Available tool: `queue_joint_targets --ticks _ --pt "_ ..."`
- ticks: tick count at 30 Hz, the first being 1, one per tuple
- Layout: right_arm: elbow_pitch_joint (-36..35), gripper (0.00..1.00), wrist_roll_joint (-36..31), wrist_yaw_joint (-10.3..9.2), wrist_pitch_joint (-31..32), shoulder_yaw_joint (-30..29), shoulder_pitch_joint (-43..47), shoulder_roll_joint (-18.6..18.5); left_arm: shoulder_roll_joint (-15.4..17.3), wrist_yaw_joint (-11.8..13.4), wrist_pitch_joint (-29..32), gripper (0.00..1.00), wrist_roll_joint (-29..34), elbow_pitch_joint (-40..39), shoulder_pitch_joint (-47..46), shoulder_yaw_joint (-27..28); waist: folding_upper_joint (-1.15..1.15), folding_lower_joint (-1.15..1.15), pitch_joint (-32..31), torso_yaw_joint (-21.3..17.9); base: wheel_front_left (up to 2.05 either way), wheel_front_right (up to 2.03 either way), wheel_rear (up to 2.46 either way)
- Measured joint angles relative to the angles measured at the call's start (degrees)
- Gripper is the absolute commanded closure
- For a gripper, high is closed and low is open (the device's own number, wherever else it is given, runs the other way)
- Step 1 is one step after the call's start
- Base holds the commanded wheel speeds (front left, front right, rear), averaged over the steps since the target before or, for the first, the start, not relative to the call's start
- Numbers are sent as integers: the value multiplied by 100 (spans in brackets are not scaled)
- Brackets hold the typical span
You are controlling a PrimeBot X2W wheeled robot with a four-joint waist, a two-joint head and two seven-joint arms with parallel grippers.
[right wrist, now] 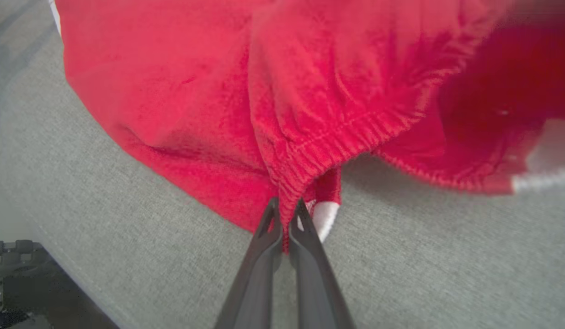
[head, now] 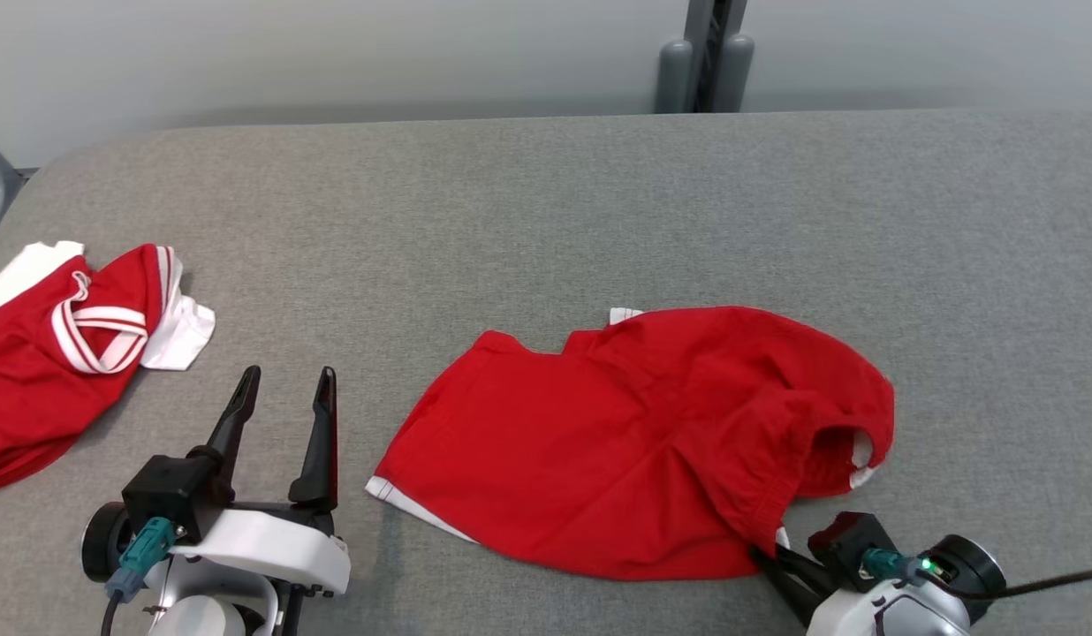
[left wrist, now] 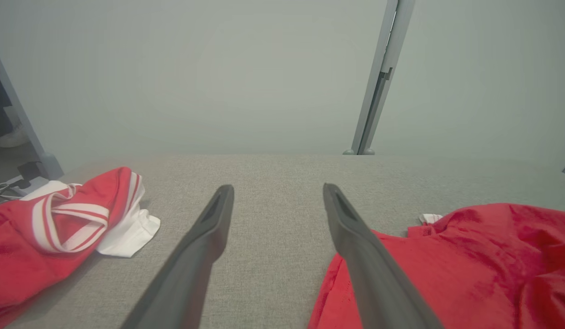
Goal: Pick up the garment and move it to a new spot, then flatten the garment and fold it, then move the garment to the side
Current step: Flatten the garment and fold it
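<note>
A red garment (head: 643,433) with white trim lies crumpled on the grey table, near the front and right of centre. My right gripper (head: 765,555) at the lower right is shut on its elastic waistband; the right wrist view shows the gathered red edge (right wrist: 289,192) pinched between the two dark fingers of the right gripper (right wrist: 286,211). My left gripper (head: 285,389) stands open at the lower left, just left of the garment's white-edged corner, with nothing between its fingers. In the left wrist view the left gripper (left wrist: 275,198) points over bare table, the garment (left wrist: 470,265) to its right.
A second red garment with white stripes (head: 60,353) lies bunched at the table's left edge, also seen in the left wrist view (left wrist: 58,228). A grey post (head: 705,53) stands behind the table's far edge. The grey table (head: 546,203) stretches wide behind the garment.
</note>
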Motion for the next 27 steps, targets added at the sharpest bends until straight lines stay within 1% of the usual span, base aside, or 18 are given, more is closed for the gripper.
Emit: queue_joint_targets --ticks 3,6,7,11,13,14,15,17,20,24,27 --pt "-367 100 178 0 554 334 -87 -353 19 13 -7 0 -1 2 -18 22 0 0 23 -93 0 0 0" --pt "-916 100 504 0 1174 459 -102 -668 47 14 -11 0 -3 1 -41 52 0 0 41 -194 0 0 0" --pt "-1359 100 751 0 1579 435 -101 -817 53 40 -16 0 -3 -21 -59 67 0 0 55 -255 0 0 0" --pt "-2207 100 1614 -1 2334 -23 24 -773 57 111 11 0 5 -131 -79 63 0 0 94 -334 0 0 0" --pt "-2621 100 2082 -1 2627 -356 148 -546 74 143 34 0 7 -193 -87 68 0 0 125 -356 0 0 0" --pt "-2960 100 2270 0 2738 -735 119 -405 90 171 46 0 8 -254 -89 81 0 0 167 -371 0 0 0" --pt "-2960 100 2270 0 2738 -735 119 -405 90 171 46 0 8 -254 -89 81 0 0 167 -371 0 0 0" --pt "-3119 100 2314 -1 2742 -1141 -25 -272 103 189 48 0 8 -294 -108 86 0 0 220 -377 0 0 0" --pt "-3074 100 2412 -1 2696 -1568 -268 43 107 189 45 0 9 -341 -167 88 0 0 322 -376 0 0 0" --pt "-2518 100 2499 -1 2493 -2061 -755 323 93 158 49 0 30 -374 -355 40 0 0 501 -339 0 0 0" --pt "-1859 100 2523 -1 2315 -2346 -1165 446 47 109 48 0 59 -360 -533 -32 0 0 671 -280 0 0 0"
